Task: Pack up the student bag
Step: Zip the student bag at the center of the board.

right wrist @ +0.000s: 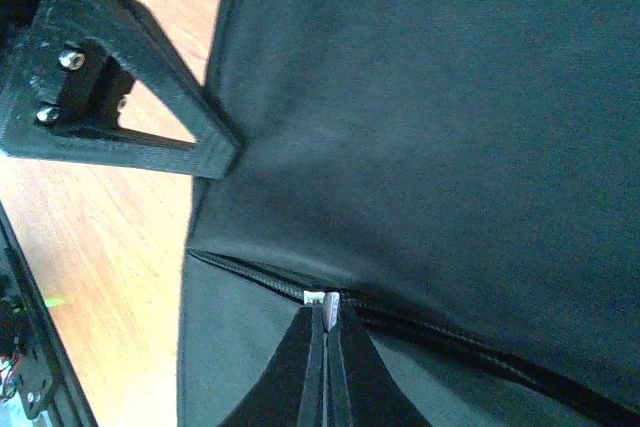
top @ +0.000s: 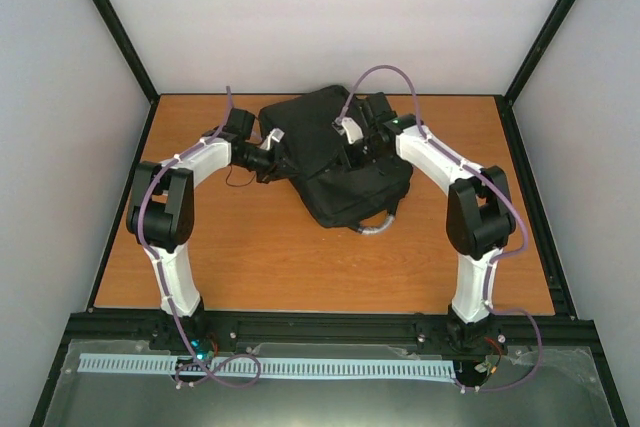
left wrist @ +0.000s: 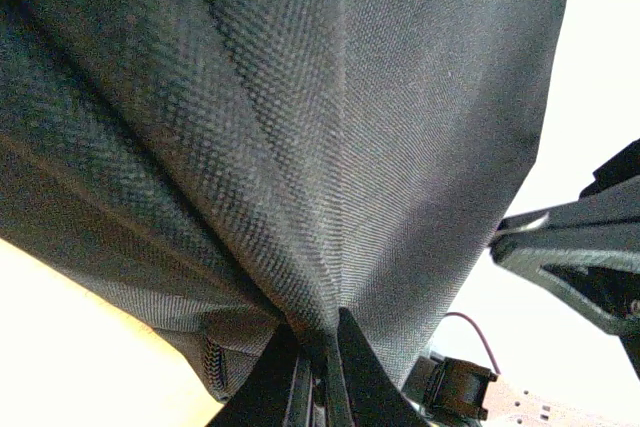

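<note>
The student bag (top: pixel 335 157) is a large black fabric backpack lying at the far middle of the table, its grey-silver loop handle (top: pixel 378 226) at the near side. My left gripper (top: pixel 268 160) is at the bag's left edge, shut on a pinched fold of the bag's fabric (left wrist: pixel 320 332), which it pulls up into a taut ridge. My right gripper (top: pixel 352 152) is over the bag's middle, shut on a small silver zipper pull (right wrist: pixel 323 300) on a black zipper line (right wrist: pixel 420 332). In the right wrist view the bag (right wrist: pixel 430 127) fills most of the frame.
The orange wooden table (top: pixel 250 257) is walled by white panels and black frame posts. A black rail (top: pixel 330 327) runs along the near edge by the arm bases. The left gripper's black bracket (right wrist: pixel 110 97) shows beside the bag in the right wrist view.
</note>
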Robot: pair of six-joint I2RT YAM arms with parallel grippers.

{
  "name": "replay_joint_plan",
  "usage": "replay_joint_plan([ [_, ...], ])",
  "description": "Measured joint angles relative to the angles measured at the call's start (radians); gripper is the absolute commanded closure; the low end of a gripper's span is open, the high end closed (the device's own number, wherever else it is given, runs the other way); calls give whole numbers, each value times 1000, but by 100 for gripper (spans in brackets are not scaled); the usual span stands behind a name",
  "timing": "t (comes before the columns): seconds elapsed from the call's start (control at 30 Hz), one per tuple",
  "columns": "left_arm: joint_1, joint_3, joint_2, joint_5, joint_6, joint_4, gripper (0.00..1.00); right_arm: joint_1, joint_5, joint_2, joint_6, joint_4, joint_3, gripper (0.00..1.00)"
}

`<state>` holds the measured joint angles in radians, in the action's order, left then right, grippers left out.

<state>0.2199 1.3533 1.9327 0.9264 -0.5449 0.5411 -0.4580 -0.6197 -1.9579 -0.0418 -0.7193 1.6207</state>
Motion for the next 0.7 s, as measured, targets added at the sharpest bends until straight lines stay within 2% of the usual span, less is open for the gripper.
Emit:
replay_joint_plan([
  [0.7, 8, 0, -4, -10, 50, 15, 99, 243, 41, 28, 76, -24, -67, 97],
])
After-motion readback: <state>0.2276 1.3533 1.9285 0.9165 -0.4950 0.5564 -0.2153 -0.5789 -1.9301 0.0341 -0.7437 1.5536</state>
